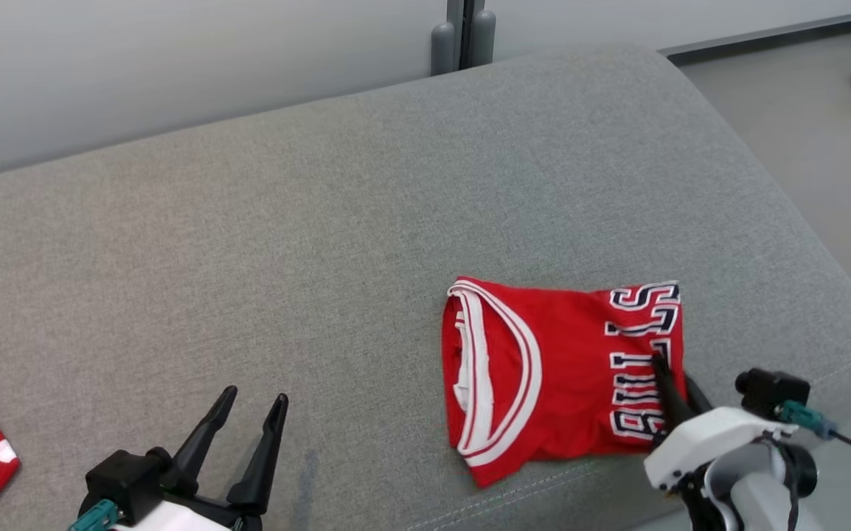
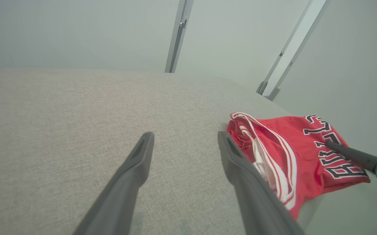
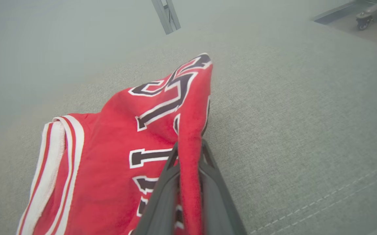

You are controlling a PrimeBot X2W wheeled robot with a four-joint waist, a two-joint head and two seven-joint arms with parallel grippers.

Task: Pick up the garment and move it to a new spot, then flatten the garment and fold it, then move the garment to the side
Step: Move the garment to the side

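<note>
The right gripper (image 1: pixel 660 363) is pinching, sensibly, the lettered edge of the soft, light, likely droopy folded garment (image 1: pixel 543 369) lying at the right end of the cushion (image 1: pixel 322 221), while the left gripper (image 1: pixel 256 397) is standing open.

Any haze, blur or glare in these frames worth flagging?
Head view: sharp, evenly lit, no glare on the jersey. Left wrist view: milky haze, low contrast, sofa bowed by the lens. Right wrist view: same haze, right gripper soft near the lens.

Soft cloth garment (image 1: pixel 565 369) w/ smooth print, matt woven fabric sofa (image 1: pixel 285 243)
</note>
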